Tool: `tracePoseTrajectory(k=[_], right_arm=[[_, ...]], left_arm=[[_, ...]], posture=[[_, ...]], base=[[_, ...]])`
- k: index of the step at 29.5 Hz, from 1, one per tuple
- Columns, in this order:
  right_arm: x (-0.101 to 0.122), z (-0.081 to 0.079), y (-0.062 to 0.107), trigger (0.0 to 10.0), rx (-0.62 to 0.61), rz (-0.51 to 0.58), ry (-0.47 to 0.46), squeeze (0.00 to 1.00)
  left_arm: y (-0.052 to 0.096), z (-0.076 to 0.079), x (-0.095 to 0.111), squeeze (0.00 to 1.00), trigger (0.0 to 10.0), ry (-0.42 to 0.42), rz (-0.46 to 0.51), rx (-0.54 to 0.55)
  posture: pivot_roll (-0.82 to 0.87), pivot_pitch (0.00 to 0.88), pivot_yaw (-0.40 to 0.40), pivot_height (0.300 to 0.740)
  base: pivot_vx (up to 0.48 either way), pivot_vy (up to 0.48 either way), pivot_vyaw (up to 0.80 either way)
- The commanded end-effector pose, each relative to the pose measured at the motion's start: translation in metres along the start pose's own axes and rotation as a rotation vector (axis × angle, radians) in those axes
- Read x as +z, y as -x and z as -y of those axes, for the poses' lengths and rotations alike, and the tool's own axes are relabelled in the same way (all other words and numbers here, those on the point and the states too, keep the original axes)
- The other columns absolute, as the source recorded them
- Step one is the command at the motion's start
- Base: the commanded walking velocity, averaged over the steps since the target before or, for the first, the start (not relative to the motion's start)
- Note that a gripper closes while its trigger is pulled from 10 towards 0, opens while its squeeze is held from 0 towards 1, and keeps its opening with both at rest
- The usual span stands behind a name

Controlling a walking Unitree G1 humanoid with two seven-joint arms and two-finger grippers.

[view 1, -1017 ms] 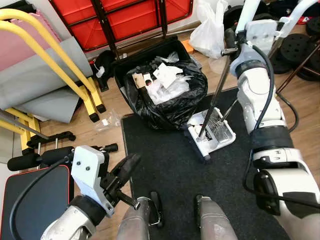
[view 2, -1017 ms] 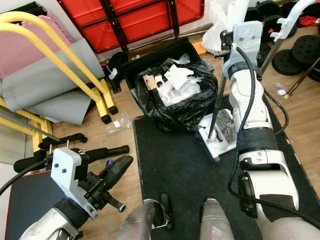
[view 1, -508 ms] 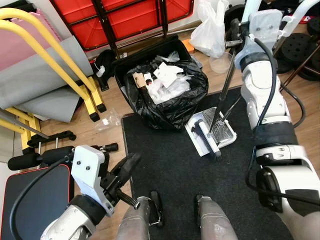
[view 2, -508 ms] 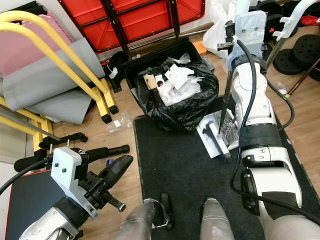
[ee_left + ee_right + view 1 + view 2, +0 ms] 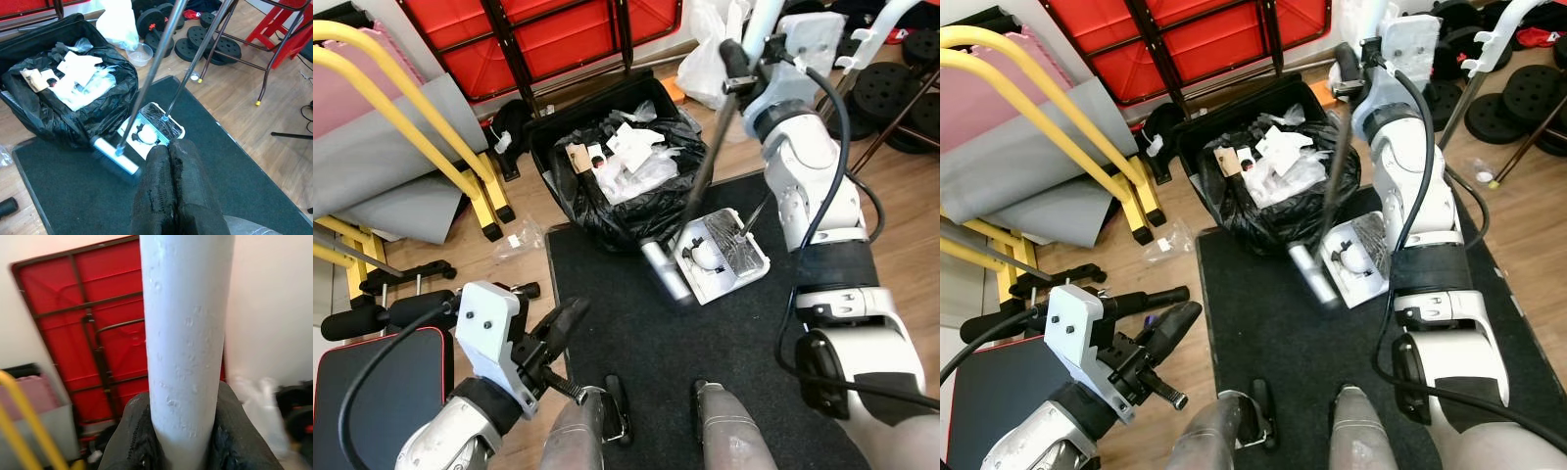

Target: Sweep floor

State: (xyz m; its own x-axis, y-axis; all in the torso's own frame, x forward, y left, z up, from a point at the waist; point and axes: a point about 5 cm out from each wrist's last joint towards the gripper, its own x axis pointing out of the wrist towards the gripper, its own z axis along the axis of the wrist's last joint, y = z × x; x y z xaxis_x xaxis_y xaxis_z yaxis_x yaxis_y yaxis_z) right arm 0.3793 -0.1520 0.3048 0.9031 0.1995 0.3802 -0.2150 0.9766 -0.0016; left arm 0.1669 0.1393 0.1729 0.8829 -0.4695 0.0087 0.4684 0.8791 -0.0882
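One dark, flat mat [image 5: 724, 352] fills the lower middle, and the broom [image 5: 668, 271] head has swung left off the white dustpan [image 5: 722, 257] toward the crinkly black trash bag [image 5: 626, 186]. Right gripper [image 5: 736, 61], top right, is clamped round the smooth pole; left gripper [image 5: 172, 186] fingers pressed together, empty.

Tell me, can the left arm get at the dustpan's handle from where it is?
Probably not yet: the left gripper hangs low by the robot's legs, shut, while the dustpan lies farther out on the mat, beyond the broom head.
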Motion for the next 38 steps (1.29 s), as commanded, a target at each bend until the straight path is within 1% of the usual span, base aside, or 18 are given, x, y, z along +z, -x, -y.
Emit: tracePoseTrajectory(k=[1,7,8,9,10,12,13,15,17,19,21,22,25,27,29,31,33,38], right_arm=[[0.009,-0.011,-0.001,10.0,0.067,0.02,-0.01,0.0],[0.0,-0.025,0.006,10.0,0.178,-0.039,-0.007,0.0],[-0.004,-0.038,0.016,10.0,0.323,-0.059,0.015,0.0],[-0.006,-0.049,0.027,10.0,0.466,-0.073,0.039,0.0],[-0.006,-0.049,0.027,10.0,0.466,-0.073,0.039,0.0],[-0.008,-0.061,0.048,10.0,0.664,-0.098,0.063,0.0],[-0.008,-0.061,0.048,10.0,0.664,-0.098,0.063,0.0],[-0.007,-0.061,0.057,10.0,0.718,-0.108,0.074,0.0],[-0.007,-0.061,0.057,10.0,0.718,-0.108,0.074,0.0],[-0.01,-0.059,0.066,10.0,0.742,-0.131,0.098,0.0],[-0.012,-0.058,0.069,10.0,0.746,-0.139,0.106,0.0],[-0.02,-0.055,0.078,10.0,0.754,-0.167,0.112,0.0],[-0.023,-0.055,0.081,10.0,0.759,-0.178,0.111,0.0],[-0.031,-0.056,0.091,10.0,0.78,-0.216,0.1,0.0],[-0.031,-0.056,0.091,10.0,0.78,-0.216,0.1,0.0],[-0.037,-0.058,0.099,10.0,0.799,-0.242,0.093,0.0],[-0.037,-0.058,0.099,10.0,0.799,-0.242,0.093,0.0],[-0.043,-0.059,0.11,10.0,0.848,-0.279,0.069,0.0]], left_arm=[[0.001,-0.004,-0.007,0.0,10.0,0.008,-0.025,0.031],[-0.002,-0.005,-0.009,0.0,10.0,0.009,-0.023,0.031],[-0.004,-0.007,-0.011,0.0,10.0,0.011,-0.022,0.038],[-0.005,-0.009,-0.013,0.0,10.0,0.011,-0.021,0.049],[-0.005,-0.009,-0.013,0.0,10.0,0.011,-0.021,0.049],[-0.007,-0.014,-0.015,0.0,10.0,0.012,-0.012,0.085],[-0.007,-0.014,-0.015,0.0,10.0,0.012,-0.012,0.085],[-0.008,-0.021,-0.015,0.0,10.0,0.02,0.003,0.133],[-0.008,-0.021,-0.015,0.0,10.0,0.02,0.003,0.133],[-0.008,-0.032,-0.016,0.0,10.0,0.019,0.018,0.207],[-0.008,-0.035,-0.016,0.0,10.0,0.016,0.021,0.229],[-0.009,-0.041,-0.017,0.0,10.0,-0.005,0.015,0.265],[-0.009,-0.043,-0.017,0.0,10.0,-0.013,0.013,0.277],[-0.006,-0.046,-0.018,0.0,10.0,-0.03,0.011,0.302],[-0.006,-0.046,-0.018,0.0,10.0,-0.03,0.011,0.302],[-0.004,-0.047,-0.02,0.0,10.0,-0.034,0.011,0.319],[-0.004,-0.047,-0.02,0.0,10.0,-0.034,0.011,0.319],[-0.005,-0.05,-0.025,0.0,10.0,-0.029,0.011,0.355]], posture=[[-0.1,0.28,0.06,0.74],[-0.11,0.262,0.053,0.74],[-0.12,0.218,0.034,0.74],[-0.12,0.21,0.032,0.74],[-0.12,0.21,0.032,0.74],[-0.12,0.184,0.028,0.74],[-0.12,0.184,0.028,0.74],[-0.13,0.165,0.028,0.74],[-0.13,0.165,0.028,0.74],[-0.12,0.136,0.03,0.74],[-0.12,0.136,0.03,0.74],[-0.11,0.121,0.042,0.74],[-0.11,0.12,0.043,0.74],[-0.1,0.101,0.044,0.74],[-0.1,0.101,0.044,0.74],[-0.1,0.088,0.036,0.74],[-0.1,0.088,0.036,0.74],[-0.11,0.052,0.007,0.74]], base=[[0.0,0.0,0.0],[0.0,0.0,0.0],[0.0,0.0,0.8],[0.0,0.0,0.8],[0.0,0.0,0.8],[0.0,0.0,0.8],[0.0,0.0,0.8],[0.0,0.0,0.8],[0.0,0.0,0.8],[0.0,0.0,0.8],[0.0,0.0,0.8],[0.0,0.0,0.8],[0.0,0.0,0.8],[0.0,0.0,0.8],[0.0,0.0,0.8],[0.0,0.0,0.8],[0.0,0.0,0.8],[0.0,0.0,0.8]])
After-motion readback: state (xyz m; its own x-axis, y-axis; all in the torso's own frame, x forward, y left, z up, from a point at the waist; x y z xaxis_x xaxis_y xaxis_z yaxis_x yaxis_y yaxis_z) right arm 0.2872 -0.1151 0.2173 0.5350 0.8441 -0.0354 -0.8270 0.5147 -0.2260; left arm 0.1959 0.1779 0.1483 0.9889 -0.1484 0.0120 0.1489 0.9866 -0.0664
